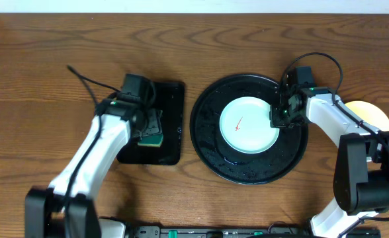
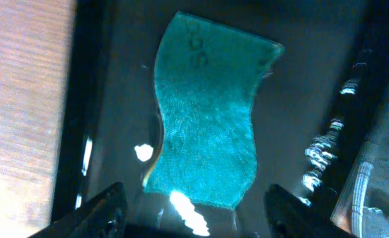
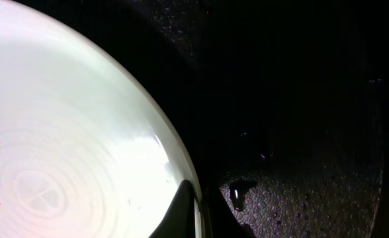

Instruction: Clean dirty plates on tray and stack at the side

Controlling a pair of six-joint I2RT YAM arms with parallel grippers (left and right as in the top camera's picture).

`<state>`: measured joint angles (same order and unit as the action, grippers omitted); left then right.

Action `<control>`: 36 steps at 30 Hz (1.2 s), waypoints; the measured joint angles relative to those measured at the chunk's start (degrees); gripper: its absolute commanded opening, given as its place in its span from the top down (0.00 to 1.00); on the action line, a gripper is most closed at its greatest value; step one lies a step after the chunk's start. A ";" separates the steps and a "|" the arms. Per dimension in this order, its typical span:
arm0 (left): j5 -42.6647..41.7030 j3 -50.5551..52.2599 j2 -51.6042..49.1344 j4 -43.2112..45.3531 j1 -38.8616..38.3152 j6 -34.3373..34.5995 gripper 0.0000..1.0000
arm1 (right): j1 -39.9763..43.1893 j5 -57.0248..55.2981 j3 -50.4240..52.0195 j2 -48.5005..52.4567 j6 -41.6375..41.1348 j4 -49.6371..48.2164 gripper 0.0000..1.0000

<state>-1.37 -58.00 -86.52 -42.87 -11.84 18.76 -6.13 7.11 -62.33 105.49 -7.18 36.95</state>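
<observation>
Right gripper (image 3: pixel 198 210) pinched shut on the right rim of the pale mint plate (image 3: pixel 82 145). The plate has a red streak and sits in the round black tray (image 1: pixel 204 132), centre-right of the overhead frame. Left gripper (image 2: pixel 198 211) spread wide over green sponge (image 2: pixel 208 125) in rectangular tray (image 2: pixel 307 79), centre-left. Yellow plate (image 1: pixel 376 114) on table (image 1: pixel 49 53), right edge.

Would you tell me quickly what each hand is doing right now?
Left hand: open over the sponge.
Right hand: shut on the plate rim.
</observation>
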 measured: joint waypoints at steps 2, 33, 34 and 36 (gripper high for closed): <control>-0.70 0.46 -3.48 1.90 0.00 -0.33 0.40 | 0.00 0.00 -0.02 0.00 0.00 0.00 0.99; 0.24 -2.91 -10.54 6.49 -0.04 -2.56 0.33 | 0.00 0.04 -0.24 0.00 -0.09 1.16 0.99; 1.36 -2.91 -10.80 8.02 -0.04 -2.56 0.34 | 0.00 0.02 -0.24 0.00 -0.09 1.16 0.99; 2.43 -2.89 -11.39 10.95 -0.04 -2.54 0.40 | 0.00 0.04 -0.24 0.00 -0.13 1.16 0.99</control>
<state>1.06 -60.88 -97.91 -31.92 -11.88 16.23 -6.13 7.16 -62.57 105.49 -7.31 38.11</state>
